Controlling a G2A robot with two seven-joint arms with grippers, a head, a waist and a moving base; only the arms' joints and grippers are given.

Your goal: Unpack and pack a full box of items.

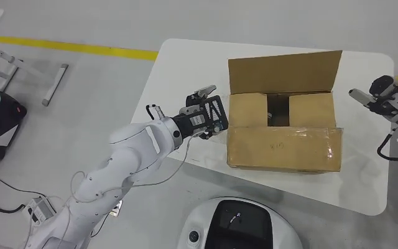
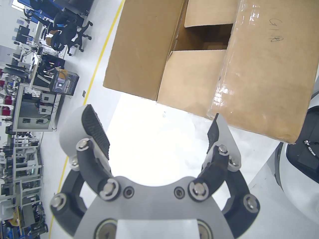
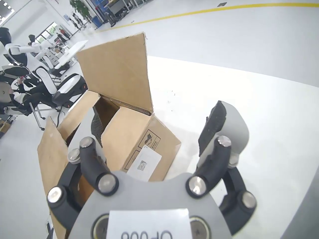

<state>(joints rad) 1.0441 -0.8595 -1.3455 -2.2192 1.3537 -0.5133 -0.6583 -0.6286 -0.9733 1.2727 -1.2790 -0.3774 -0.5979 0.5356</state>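
A brown cardboard box (image 1: 283, 146) stands on the white table (image 1: 186, 68). Its far flap (image 1: 285, 71) is upright, the two short flaps are folded inward, and the taped near flap (image 1: 286, 148) lies over the front half. A dark gap (image 1: 278, 111) between the flaps hides what is inside. My left gripper (image 1: 210, 113) hangs open and empty just beside the box's left wall, and the box (image 2: 199, 50) lies beyond that gripper (image 2: 157, 130) in the left wrist view. My right gripper (image 1: 364, 96) is off the box's right end, open and empty (image 3: 154, 128), facing the box (image 3: 129, 135).
Bare table surface lies left of the box and along the far edge. The table's rounded front edge (image 1: 280, 196) runs close to the box's front. A yellow line (image 1: 74, 47) crosses the floor beyond the table.
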